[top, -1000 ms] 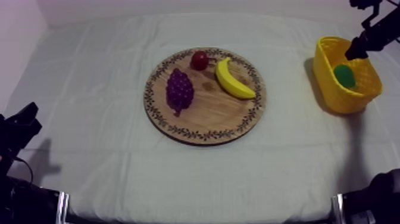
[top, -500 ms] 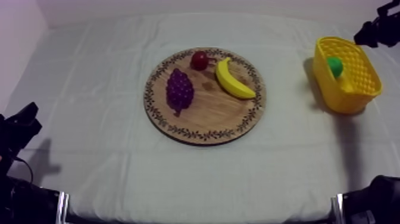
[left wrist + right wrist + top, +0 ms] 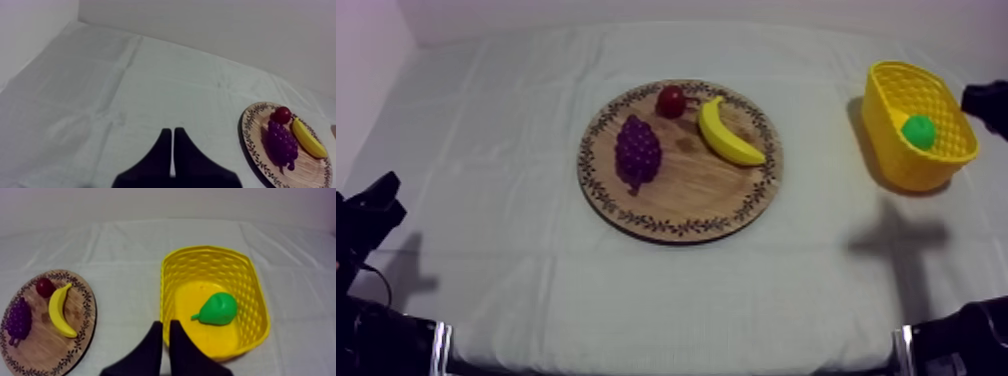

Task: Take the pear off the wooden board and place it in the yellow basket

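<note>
though right arm (image 3: 991,103) is cropped, pear (image 3: 918,131) lies in yellow basket (image 3: 896,165).

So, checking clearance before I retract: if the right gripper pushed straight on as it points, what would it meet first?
Probably the yellow basket, at its near rim; the pear lies beyond. Height is unclear.

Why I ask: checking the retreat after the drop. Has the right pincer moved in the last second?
Yes. Top view: the right pincer has left its spot over the yellow basket and now sits beyond the basket's right rim.
</note>
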Robot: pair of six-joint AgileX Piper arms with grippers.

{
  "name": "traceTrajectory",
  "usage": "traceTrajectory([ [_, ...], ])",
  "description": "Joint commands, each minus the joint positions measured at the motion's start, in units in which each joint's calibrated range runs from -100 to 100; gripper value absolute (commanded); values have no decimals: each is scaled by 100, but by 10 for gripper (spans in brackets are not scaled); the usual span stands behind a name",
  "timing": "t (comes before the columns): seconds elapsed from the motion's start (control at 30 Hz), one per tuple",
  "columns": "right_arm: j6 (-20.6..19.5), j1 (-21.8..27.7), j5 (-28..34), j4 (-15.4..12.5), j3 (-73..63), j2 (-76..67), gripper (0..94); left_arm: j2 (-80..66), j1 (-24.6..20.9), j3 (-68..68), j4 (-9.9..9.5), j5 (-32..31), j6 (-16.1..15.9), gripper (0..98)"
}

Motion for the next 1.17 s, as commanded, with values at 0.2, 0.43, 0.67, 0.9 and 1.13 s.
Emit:
traceTrajectory([
  [0.2, 92, 34, -997, -55, 2404, -1999, 4, 0, -1, 5, 1, -1, 1, 1],
  [0.43, 101, 77, -809, -182, 3105, -2854, 4, 0, -1, 5, 1, -1, 1, 1],
  [0.67, -326, 238, -413, 66, 3176, -3424, 4, 0, -1, 5, 1, -1, -1, 1],
  [0.9, 630, 402, -238, 176, 3172, -3565, 5, 0, -1, 5, 1, -1, 1, 1],
  [1.13, 1166, 419, -223, 185, 3172, -3576, 5, 0, -1, 5, 1, -1, 1, 1],
])
